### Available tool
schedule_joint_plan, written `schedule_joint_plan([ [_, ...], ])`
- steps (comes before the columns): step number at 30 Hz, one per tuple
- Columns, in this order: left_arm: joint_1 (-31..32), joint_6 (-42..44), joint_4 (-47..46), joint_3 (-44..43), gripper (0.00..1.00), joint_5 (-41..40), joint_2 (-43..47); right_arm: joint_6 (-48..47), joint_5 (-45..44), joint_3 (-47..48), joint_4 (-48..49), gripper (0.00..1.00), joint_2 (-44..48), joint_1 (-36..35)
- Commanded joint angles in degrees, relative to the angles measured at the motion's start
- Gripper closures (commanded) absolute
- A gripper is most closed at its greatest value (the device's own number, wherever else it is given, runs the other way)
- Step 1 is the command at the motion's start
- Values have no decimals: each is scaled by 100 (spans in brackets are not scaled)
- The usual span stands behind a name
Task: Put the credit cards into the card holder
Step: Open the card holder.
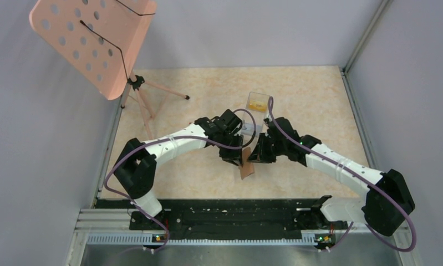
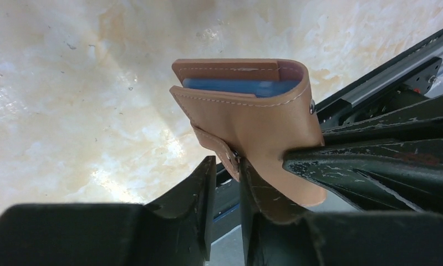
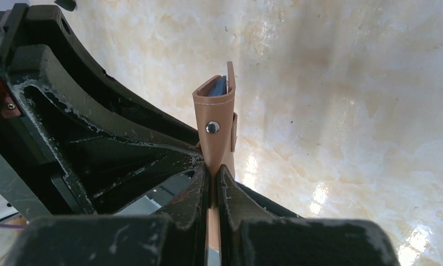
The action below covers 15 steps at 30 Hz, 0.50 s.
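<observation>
The tan card holder [image 2: 252,119] is held upright above the table, with blue showing inside its top edge. My right gripper [image 3: 212,169] is shut on its side edge, the stud [image 3: 212,127] facing that camera. My left gripper [image 2: 227,163] stands just below the holder's strap tab [image 2: 216,147], its jaws a narrow gap apart; the tab's tip lies against the right finger [image 2: 247,183]. From above, both grippers meet at the card holder [image 1: 245,170] mid-table. Yellow credit cards [image 1: 255,103] lie in a clear box behind them. I cannot tell whether the blue is lining or a card.
The clear plastic box [image 1: 251,95] stands on the table just beyond the two grippers. A pink perforated stand [image 1: 91,41] on a tripod leans over the far left corner. Grey walls close in the table on three sides.
</observation>
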<state>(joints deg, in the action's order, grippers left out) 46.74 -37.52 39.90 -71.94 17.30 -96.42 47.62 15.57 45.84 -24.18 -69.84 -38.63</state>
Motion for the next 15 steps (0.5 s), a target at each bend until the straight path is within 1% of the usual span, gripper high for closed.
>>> schedule_joint_plan([
  [1,19,105,324,52,75,-606,-66,128,11,96,160,100,337,-56],
  [5,-31,28,450,323,75,-1078,46,221,-9,-26,151,100,534,-52],
  [7,-122,-9,454,501,76,-1157,92,303,-14,-123,159,100,644,-60],
  [12,-403,-125,182,1048,74,-940,389,401,-4,-320,181,100,825,-57],
  [15,-545,-199,-142,1339,67,-557,737,439,7,-389,198,100,887,-61],
])
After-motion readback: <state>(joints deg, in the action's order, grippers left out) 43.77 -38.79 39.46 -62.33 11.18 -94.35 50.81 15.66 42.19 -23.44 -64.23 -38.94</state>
